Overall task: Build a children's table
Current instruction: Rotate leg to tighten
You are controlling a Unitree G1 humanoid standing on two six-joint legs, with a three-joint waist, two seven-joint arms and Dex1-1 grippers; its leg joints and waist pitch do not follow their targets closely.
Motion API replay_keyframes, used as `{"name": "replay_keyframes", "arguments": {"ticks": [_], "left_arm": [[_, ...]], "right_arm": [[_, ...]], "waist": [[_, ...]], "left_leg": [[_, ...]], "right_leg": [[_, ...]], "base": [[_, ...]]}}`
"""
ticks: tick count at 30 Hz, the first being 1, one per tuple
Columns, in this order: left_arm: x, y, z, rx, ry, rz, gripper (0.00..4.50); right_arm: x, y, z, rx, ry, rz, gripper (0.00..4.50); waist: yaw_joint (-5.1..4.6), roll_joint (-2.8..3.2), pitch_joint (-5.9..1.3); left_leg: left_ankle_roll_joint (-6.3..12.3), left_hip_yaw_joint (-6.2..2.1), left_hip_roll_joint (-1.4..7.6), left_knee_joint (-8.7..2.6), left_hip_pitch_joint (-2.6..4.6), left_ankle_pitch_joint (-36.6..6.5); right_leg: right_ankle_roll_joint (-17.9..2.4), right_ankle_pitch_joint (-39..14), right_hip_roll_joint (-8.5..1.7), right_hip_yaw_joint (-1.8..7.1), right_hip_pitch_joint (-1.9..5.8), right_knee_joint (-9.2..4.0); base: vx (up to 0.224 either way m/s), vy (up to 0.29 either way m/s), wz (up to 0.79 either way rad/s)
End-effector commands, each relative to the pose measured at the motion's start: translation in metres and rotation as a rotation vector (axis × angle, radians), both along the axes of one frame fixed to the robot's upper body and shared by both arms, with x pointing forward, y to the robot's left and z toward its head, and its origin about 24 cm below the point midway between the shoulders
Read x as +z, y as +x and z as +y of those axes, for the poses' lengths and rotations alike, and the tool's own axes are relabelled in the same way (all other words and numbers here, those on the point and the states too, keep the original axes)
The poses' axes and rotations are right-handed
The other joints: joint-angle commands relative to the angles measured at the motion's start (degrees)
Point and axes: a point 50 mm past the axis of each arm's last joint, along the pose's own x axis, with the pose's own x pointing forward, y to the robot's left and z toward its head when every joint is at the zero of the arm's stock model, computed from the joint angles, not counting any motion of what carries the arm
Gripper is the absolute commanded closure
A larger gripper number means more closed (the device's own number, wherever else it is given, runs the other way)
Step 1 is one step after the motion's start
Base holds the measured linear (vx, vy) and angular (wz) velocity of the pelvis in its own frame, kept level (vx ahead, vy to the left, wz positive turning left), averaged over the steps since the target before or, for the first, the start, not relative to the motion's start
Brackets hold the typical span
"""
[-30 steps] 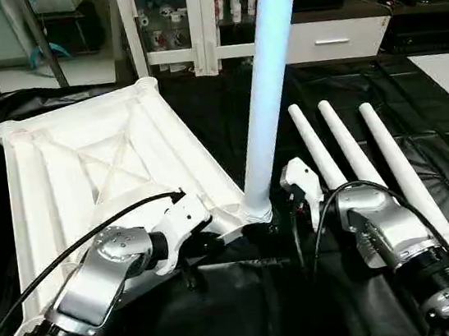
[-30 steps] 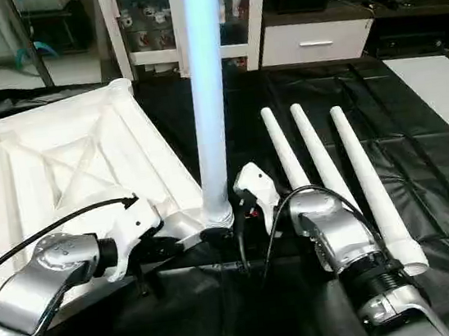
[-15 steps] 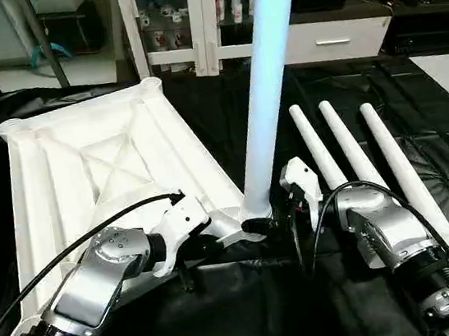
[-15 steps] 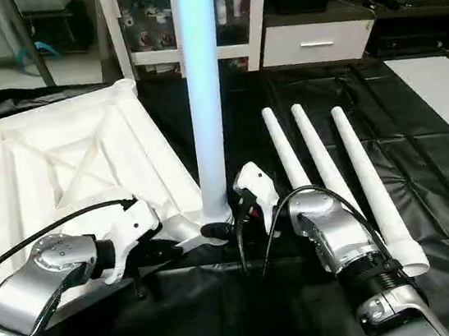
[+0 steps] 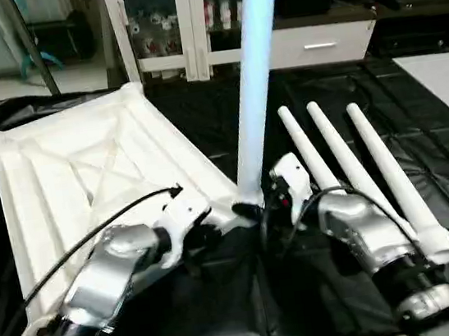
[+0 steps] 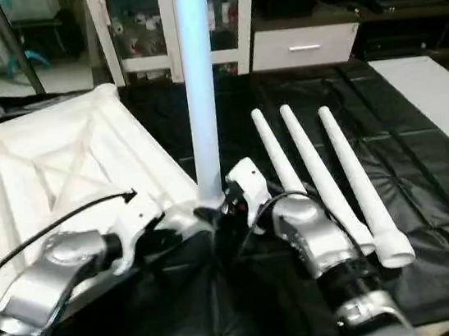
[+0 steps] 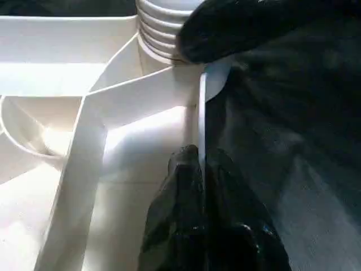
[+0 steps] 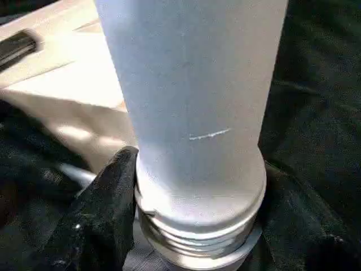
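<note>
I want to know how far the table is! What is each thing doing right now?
tabletop: upside down, edge pinched by left gripper.
standing leg: upright in corner socket, threads showing.
right gripper: around the leg's base.
three spare legs: lying side by side on black cloth.

A black sheet (image 5: pixel 316 106) covers the floor before a white glass-door cabinet (image 5: pixel 180 16).

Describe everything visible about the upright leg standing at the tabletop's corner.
The upright leg is a long, smooth white plastic tube, rising past the picture's top edge. Its lower end has ribbed rings like a screw thread and sits at the near corner socket of the upturned tabletop. The right gripper has its black fingers around the base, touching it. The left gripper pinches the tabletop's edge beside it. Three more legs lie flat nearby.
</note>
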Motion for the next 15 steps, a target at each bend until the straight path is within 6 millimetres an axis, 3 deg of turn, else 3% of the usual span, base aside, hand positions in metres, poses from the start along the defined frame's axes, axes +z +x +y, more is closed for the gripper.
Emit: {"name": "replay_keyframes", "arguments": {"ticks": [1,3,4,5,6,9,15], "left_arm": [[-0.01,0.004,-0.013,0.059,0.005,0.025,4.5],[-0.01,0.008,-0.016,0.09,0.0,0.019,4.5],[-0.01,0.018,-0.022,0.16,-0.005,0.0,4.5],[-0.01,0.023,-0.025,0.195,-0.006,-0.012,4.5],[-0.011,0.032,-0.032,0.266,-0.002,-0.041,4.5],[-0.011,0.036,-0.037,0.288,0.003,-0.059,4.5],[-0.011,0.036,-0.039,0.301,0.008,-0.065,4.5]], "right_arm": [[-0.019,-0.001,0.01,-0.099,-0.054,0.084,1.76],[-0.019,0.002,0.012,-0.147,-0.054,0.09,1.76],[-0.021,0.01,0.015,-0.277,-0.068,0.104,1.76],[-0.022,0.014,0.017,-0.35,-0.074,0.121,1.76],[-0.026,0.02,0.019,-0.522,-0.133,0.153,1.76],[-0.024,0.022,0.028,-0.564,-0.12,0.163,1.76],[-0.019,0.025,0.04,-0.557,-0.072,0.153,1.76]], "waist": [[-0.35,0.59,-2.17],[-0.39,0.73,-2.31],[-0.4,0.58,-2.28],[-0.96,0.65,-2.2],[-0.96,0.87,-2.29],[-0.93,0.84,-2.38],[-0.92,0.61,-2.56]], "left_leg": [[-2.55,-1.57,2.56,-5.09,0.37,-22.0],[-2.72,-1.71,2.52,-5.07,0.49,-22.2],[-2.44,-1.74,2.55,-5.12,0.29,-22.6],[-2.52,-1.49,2.17,-4.98,0.35,-22.8],[-3.27,-1.77,2.23,-4.95,0.74,-23.4],[-2.85,-1.82,2.23,-5.02,0.59,-25.2],[-1.77,-1.69,2.35,-5.17,-0.01,-23.5]], "right_leg": [[-9.0,-26.5,-3.36,2.03,1.1,-5.24],[-8.6,-26.8,-3.39,1.97,1.04,-5.31],[-8.4,-26.7,-3.4,1.91,1.14,-5.36],[-8.5,-27.3,-3.27,1.98,0.64,-5.66],[-8.2,-27.8,-3.24,1.77,0.46,-5.6],[-7.0,-27.1,-3.29,1.65,0.56,-5.74],[-7.7,-24.1,-3.48,1.86,0.89,-5.31]], "base": [[0.0,0.0,0.0],[0.0,0.0,0.0],[0.0,0.0,0.0],[0.0,0.0,0.0],[0.0,0.0,0.0],[0.0,0.0,0.0],[0.0,0.0,0.0]]}}
